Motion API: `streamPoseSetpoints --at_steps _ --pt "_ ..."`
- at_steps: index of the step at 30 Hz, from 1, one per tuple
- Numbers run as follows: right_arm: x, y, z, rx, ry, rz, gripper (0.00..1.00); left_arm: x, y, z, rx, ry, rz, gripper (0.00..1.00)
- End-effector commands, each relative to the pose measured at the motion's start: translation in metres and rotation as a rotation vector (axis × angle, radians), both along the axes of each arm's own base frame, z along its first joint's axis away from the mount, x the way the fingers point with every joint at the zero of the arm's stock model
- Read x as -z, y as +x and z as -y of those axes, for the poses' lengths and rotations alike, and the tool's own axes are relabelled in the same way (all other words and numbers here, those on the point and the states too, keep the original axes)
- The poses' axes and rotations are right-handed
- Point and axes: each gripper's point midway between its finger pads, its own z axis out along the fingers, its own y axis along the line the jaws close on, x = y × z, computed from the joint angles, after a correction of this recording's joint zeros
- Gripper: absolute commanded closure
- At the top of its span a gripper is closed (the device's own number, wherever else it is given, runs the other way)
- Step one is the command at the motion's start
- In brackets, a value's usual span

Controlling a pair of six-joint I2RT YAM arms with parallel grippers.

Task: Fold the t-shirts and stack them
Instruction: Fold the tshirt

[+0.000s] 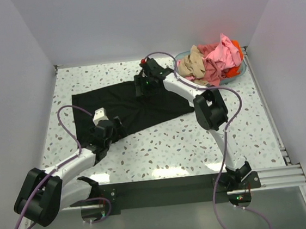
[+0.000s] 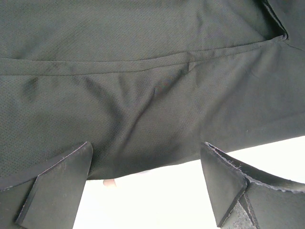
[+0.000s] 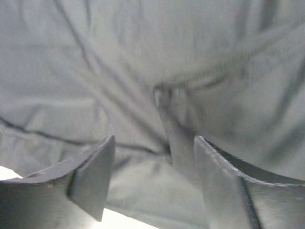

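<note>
The speckled table (image 1: 200, 142) is carrying everything. The large black t-shirt (image 1: 130, 103) is lying spread out and mostly flat on the left-centre of the table, reaching from near the left edge toward the middle, with its far side running toward the far edge.

The teal basket (image 1: 241, 68) is sitting in the far right corner, close beside the black shirt. A heap of shirts is spilling out of it: the pink t-shirt (image 1: 218, 58) on top, the tan t-shirt (image 1: 191, 64) hanging over the left side, and the orange-red t-shirt (image 1: 235, 44) showing at the back.

The left gripper (image 2: 147, 176) is hovering low over the black shirt's near hem (image 2: 143, 164), its jaws standing wide apart and holding nothing.

The right gripper (image 3: 152, 176) is sitting at the shirt's far edge. Its jaws are standing parted, and a raised ridge of black cloth (image 3: 167, 119) is standing up between them, close to the right-hand finger (image 3: 224, 191).
</note>
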Motion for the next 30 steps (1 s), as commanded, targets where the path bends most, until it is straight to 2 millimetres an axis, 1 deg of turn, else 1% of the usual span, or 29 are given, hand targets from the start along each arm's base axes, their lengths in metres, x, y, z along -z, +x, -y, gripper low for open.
streamPoseSetpoints --at_steps 1,2,3,4,5,6,7,8,9,10,13,14,15,16,17,18,19,21,22,24,25,27,28,30 --pt "-0.069 -0.008 0.001 -0.039 0.072 0.116 0.28 -0.014 0.01 0.003 0.006 0.008 0.039 0.0" --pt "-0.071 -0.009 0.007 -0.035 0.051 0.135 0.27 -0.016 0.01 0.003 0.007 0.005 0.041 0.0" --pt "-0.09 -0.013 0.013 -0.031 0.052 0.168 0.26 -0.018 0.011 0.004 0.008 0.005 0.044 0.0" --pt "-0.091 -0.016 0.02 -0.022 0.035 0.173 0.24 -0.02 0.012 0.004 0.007 0.001 0.049 0.0" --pt "-0.076 -0.022 0.032 -0.004 -0.013 0.157 0.24 -0.021 0.013 0.005 0.008 0.0 0.05 0.0" --pt "-0.077 -0.025 0.04 0.009 -0.024 0.162 0.23 -0.023 0.014 0.006 0.01 -0.003 0.057 0.0" --pt "-0.071 -0.037 0.052 0.022 -0.042 0.145 0.22 -0.024 0.015 0.006 0.011 -0.006 0.058 0.0" --pt "-0.07 -0.04 0.059 0.037 -0.048 0.144 0.22 -0.025 0.016 0.007 0.012 -0.007 0.057 0.0" --pt "-0.066 -0.039 0.07 0.062 -0.055 0.144 0.21 -0.026 0.017 0.008 0.012 -0.009 0.062 0.0" --pt "-0.058 -0.048 0.082 0.078 -0.062 0.122 0.21 -0.027 0.018 0.008 0.014 -0.01 0.064 0.0" --pt "-0.046 -0.048 0.108 0.129 -0.065 0.105 0.21 -0.029 0.021 0.011 0.018 -0.015 0.071 0.0" --pt "-0.036 -0.054 0.117 0.139 -0.076 0.081 0.21 -0.024 0.02 0.011 0.02 -0.01 0.058 0.0" --pt "-0.032 -0.052 0.127 0.156 -0.077 0.072 0.21 -0.022 0.02 0.011 0.02 -0.01 0.054 0.0" --pt "-0.028 -0.053 0.132 0.165 -0.082 0.064 0.21 -0.019 0.019 0.011 0.017 -0.01 0.045 0.0" --pt "-0.017 -0.059 0.138 0.17 -0.093 0.04 0.21 -0.016 0.018 0.01 0.017 -0.006 0.036 0.0" --pt "-0.014 -0.057 0.144 0.182 -0.092 0.04 0.21 -0.014 0.016 0.01 0.013 -0.01 0.028 0.0" --pt "-0.004 -0.062 0.149 0.187 -0.097 0.016 0.21 -0.013 0.015 0.009 0.012 -0.012 0.026 0.0" --pt "0.005 -0.063 0.156 0.199 -0.104 0.0 0.21 -0.009 0.012 0.008 0.005 -0.012 0.015 0.0" --pt "0.015 -0.069 0.159 0.197 -0.115 -0.025 0.21 -0.01 0.011 0.007 0.005 -0.014 0.016 0.0" --pt "0.022 -0.073 0.164 0.2 -0.117 -0.037 0.21 -0.01 0.007 0.006 0.006 -0.013 -0.003 0.0" --pt "0.03 -0.08 0.169 0.202 -0.123 -0.058 0.21 -0.009 0.005 0.006 0.011 -0.009 -0.01 0.0" --pt "0.035 -0.083 0.175 0.212 -0.119 -0.068 0.21 -0.013 0.001 0.003 0.02 0.001 -0.005 0.0" --pt "0.04 -0.09 0.179 0.214 -0.125 -0.082 0.21 -0.016 0.001 0.002 0.022 0.005 0.003 0.0" --pt "0.043 -0.092 0.187 0.23 -0.129 -0.088 0.2 -0.007 -0.007 -0.009 0.005 0.045 -0.041 0.0"
